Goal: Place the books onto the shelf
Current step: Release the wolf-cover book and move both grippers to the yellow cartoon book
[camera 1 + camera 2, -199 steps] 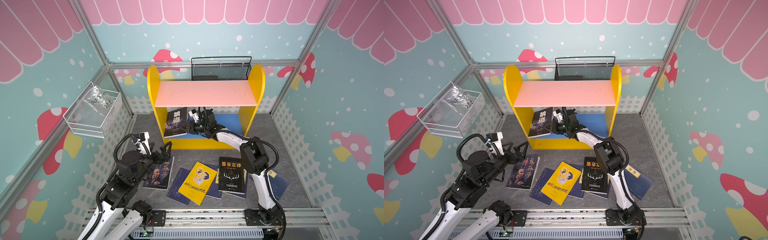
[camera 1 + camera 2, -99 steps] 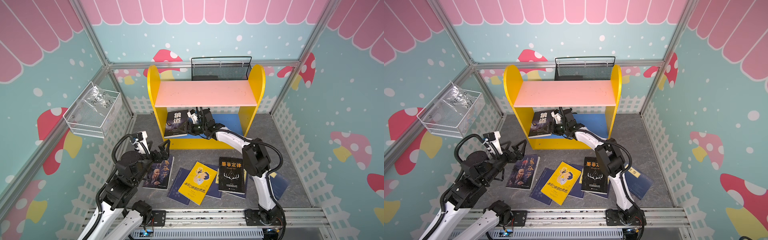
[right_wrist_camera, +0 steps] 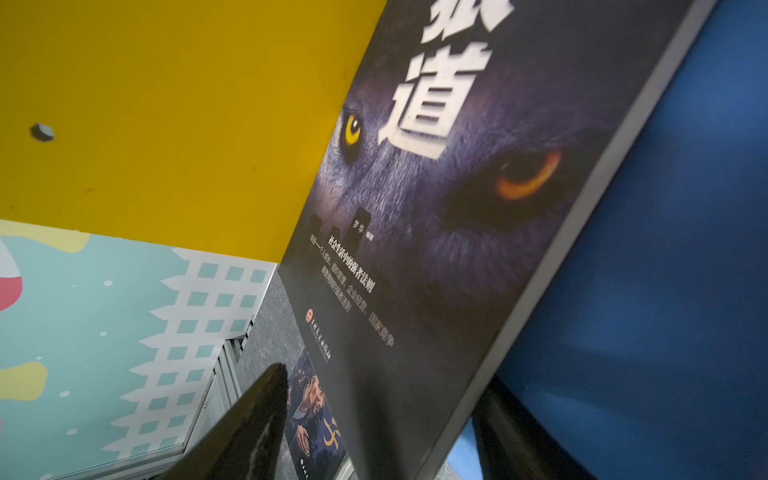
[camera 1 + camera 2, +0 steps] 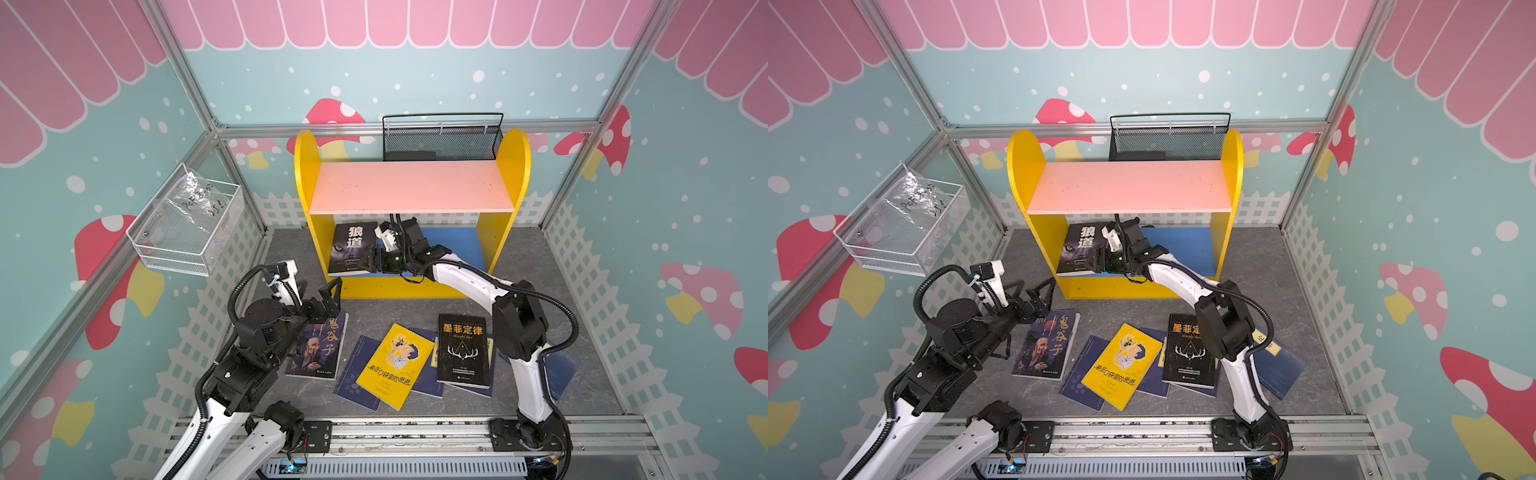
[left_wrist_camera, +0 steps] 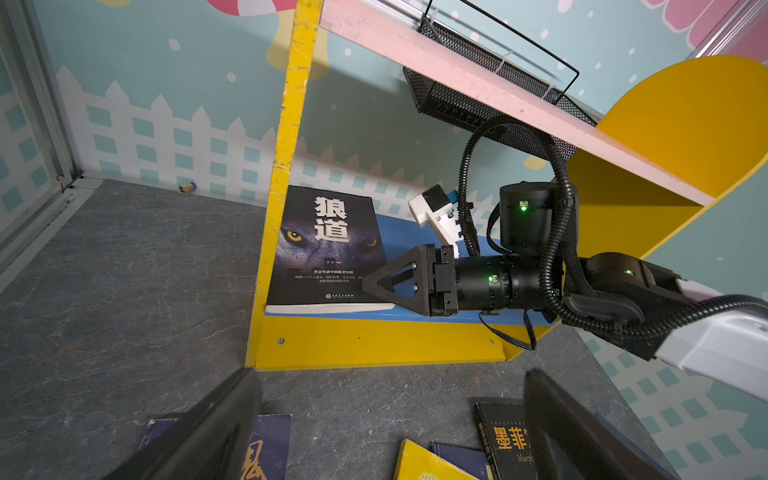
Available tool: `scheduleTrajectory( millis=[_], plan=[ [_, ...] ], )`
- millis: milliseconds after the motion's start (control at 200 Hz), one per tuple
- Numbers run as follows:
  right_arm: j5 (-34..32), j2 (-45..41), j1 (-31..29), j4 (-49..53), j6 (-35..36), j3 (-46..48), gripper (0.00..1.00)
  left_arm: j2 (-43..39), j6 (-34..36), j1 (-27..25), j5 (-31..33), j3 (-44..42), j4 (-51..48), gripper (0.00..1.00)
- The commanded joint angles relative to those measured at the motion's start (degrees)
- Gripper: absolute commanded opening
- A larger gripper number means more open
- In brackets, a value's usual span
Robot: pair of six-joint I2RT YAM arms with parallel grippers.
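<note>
A black wolf-cover book point(image 4: 351, 249) point(image 3: 457, 187) lies on the shelf's blue lower board point(image 4: 457, 245) against the left yellow panel point(image 5: 286, 166). My right gripper point(image 4: 368, 262) point(image 5: 370, 286) point(image 3: 384, 376) is open, one finger on each side of that book's lower corner, with a gap showing at one finger. On the floor lie a dark book with an old man point(image 4: 318, 349), a yellow cartoon book point(image 4: 395, 361), a black antler book point(image 4: 463, 349) and navy books point(image 4: 357, 376). My left gripper point(image 4: 320, 291) point(image 5: 390, 374) hangs open and empty above the dark book's far edge.
A black mesh basket point(image 4: 440, 139) hangs behind the pink upper board point(image 4: 411, 187). A white wire basket point(image 4: 187, 224) sticks out from the left wall. My right arm's elbow point(image 4: 519, 324) hangs over the floor books. Fenced walls close in the floor.
The right gripper's jaws have opened and released the wolf book, which now lies on the lower board. The left arm has shifted slightly.
</note>
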State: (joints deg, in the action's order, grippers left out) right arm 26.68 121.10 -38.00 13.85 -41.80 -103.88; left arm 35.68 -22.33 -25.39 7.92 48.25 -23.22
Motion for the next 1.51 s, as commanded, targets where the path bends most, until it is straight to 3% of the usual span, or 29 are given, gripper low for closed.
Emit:
scheduleTrajectory(
  millis=[0,425,685,916,1116,1276,1421,1501],
  plan=[
    [-2.3,-3.2,-1.3,1.6,3.8,0.3,0.71,0.1,-0.3,0.2,0.2,-0.3,0.9,1.0],
    [-12.9,-9.5,-2.0,4.1,5.0,4.9,0.72,0.2,-1.5,0.3,3.3,-0.5,0.5,1.0],
    [-16.4,-20.6,-2.0,-0.2,4.3,14.2,0.72,7.1,1.6,0.3,-8.9,2.4,0.7,1.0],
    [-22.2,-34.2,-2.7,-5.5,-4.7,33.2,0.72,17.9,-6.7,-0.1,-15.3,1.1,4.0,0.99],
    [-27.3,-49.1,-4.7,-8.9,-15.0,53.0,0.72,25.5,-7.7,-3.6,-18.1,-1.0,4.5,0.97],
    [-22.7,-58.3,-5.9,-21.3,-22.7,72.2,0.7,29.0,-7.5,-9.4,-16.1,-2.4,3.5,0.97],
    [-17.4,-59.3,-6.5,-22.0,-24.0,77.9,0.67,29.5,-12.3,-15.9,-8.2,-6.5,3.1,0.97],
    [-16.2,-60.9,-6.6,-22.7,-25.3,80.8,0.65,28.7,-16.3,-17.4,-7.0,-9.4,4.1,0.97]
  ],
)
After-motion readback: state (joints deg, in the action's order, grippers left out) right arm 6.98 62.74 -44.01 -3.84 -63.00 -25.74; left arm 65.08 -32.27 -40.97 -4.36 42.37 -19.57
